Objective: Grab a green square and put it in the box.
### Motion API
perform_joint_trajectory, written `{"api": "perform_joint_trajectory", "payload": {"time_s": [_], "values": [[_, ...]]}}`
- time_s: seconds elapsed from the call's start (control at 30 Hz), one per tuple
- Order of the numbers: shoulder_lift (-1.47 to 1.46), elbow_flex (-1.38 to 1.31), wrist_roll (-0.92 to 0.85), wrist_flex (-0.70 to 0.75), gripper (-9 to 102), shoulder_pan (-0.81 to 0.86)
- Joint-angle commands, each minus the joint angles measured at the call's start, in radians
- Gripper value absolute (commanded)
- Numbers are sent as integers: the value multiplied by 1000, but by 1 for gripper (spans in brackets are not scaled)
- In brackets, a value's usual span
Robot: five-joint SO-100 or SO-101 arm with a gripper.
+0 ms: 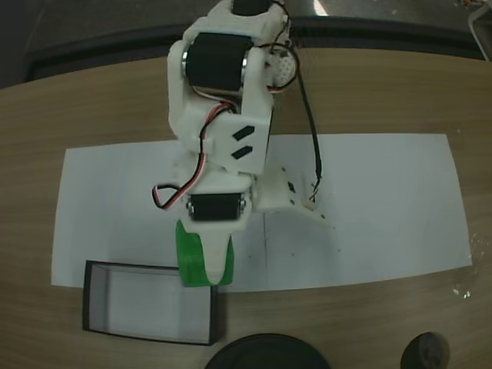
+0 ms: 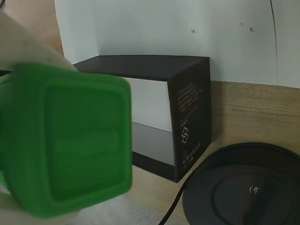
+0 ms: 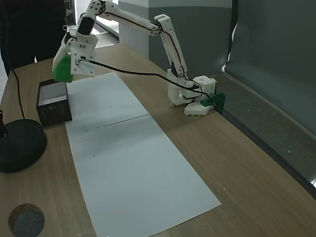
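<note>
In a fixed view from above, the white arm reaches down the picture over a white paper sheet (image 1: 369,207) on the wooden table (image 1: 400,92); the gripper (image 1: 204,269) hangs at the upper right corner of the box (image 1: 96,311), a black-walled tray with a pale floor; the green square (image 1: 192,257) shows as a green block at the gripper's tip, partly over the box's rim; a round black disc (image 1: 265,354) lies at the lower edge, right of the box.

In the wrist view, the green square (image 2: 65,140) looms large and blurred at the left, with a pale finger (image 2: 23,42) above it; the jaws look clamped on it, though the second finger is hard to make out; behind stands the box (image 2: 190,117), and at lower right the black disc (image 2: 243,187) with a cable.

In a fixed view from the side, the arm stretches out and the gripper (image 3: 64,66) holds the green square (image 3: 61,71) in the air above the box (image 3: 52,111); the disc (image 3: 19,143) lies near the box.
</note>
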Motion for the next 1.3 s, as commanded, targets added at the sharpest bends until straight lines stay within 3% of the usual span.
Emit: {"api": "perform_joint_trajectory", "payload": {"time_s": [0.0,0.3,0.57,0.77,0.9,1.1,1.27], "values": [[-110,-202,5,-20,20,21],[-449,-551,-5,-11,20,126],[-497,-592,-23,-20,21,153],[-491,-591,9,-6,40,149],[-477,-595,11,12,35,153],[-279,-594,89,110,12,130],[-21,-577,184,170,11,104]]}}
